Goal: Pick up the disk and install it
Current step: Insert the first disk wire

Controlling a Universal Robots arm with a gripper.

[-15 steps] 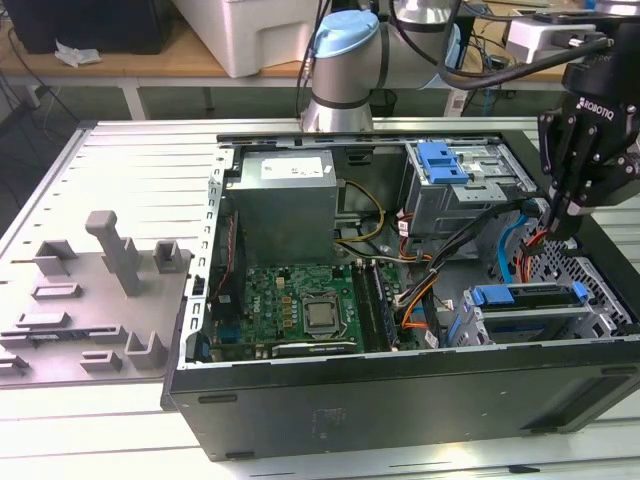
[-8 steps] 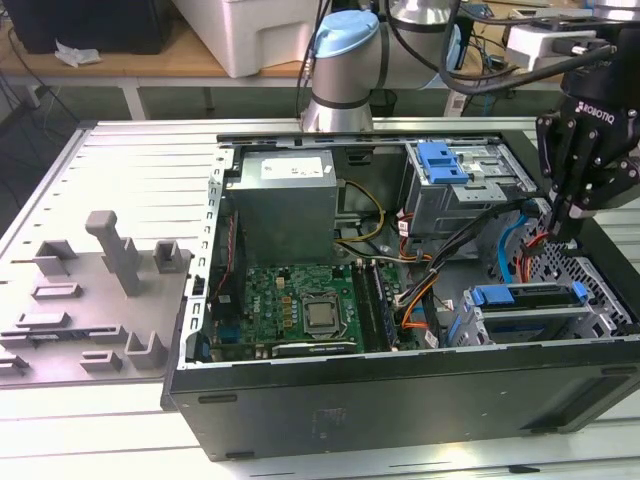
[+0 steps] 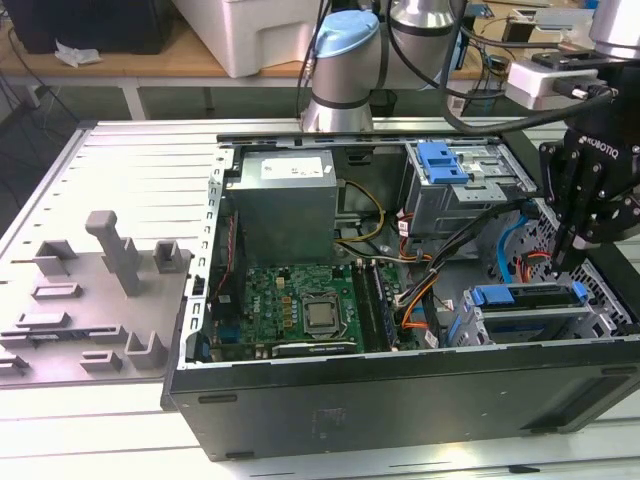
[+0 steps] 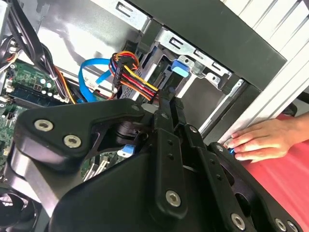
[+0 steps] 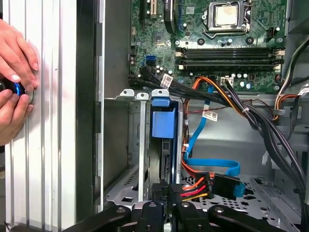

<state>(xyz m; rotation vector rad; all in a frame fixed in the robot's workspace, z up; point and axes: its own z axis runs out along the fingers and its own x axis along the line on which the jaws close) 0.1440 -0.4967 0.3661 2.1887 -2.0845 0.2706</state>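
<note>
**Disk in its bay, gripper closed beside it**

In the exterior view, the computer case (image 3: 400,390) lay open on the table (image 3: 130,170). The disk (image 3: 525,300) sat at four o'clock inside the case, down in the drive cage (image 3: 465,322), blue frame uppermost. My gripper (image 3: 560,255) hung at three o'clock, just above the cage.

In the second wrist view, the fingers (image 4: 161,130) were drawn together, with nothing between them that I could make out. They pointed toward the disk's blue end, and the red, yellow and black power wires (image 4: 133,72) ran just beside them. A person's hand (image 4: 260,140) rested on the table outside the case.

In the first wrist view, the disk stood edge-on in the cage, with the power plug (image 5: 193,186) beside my fingertips. I judged the pick-up and insertion done. Whether the plug was seated, I could not tell.
</note>
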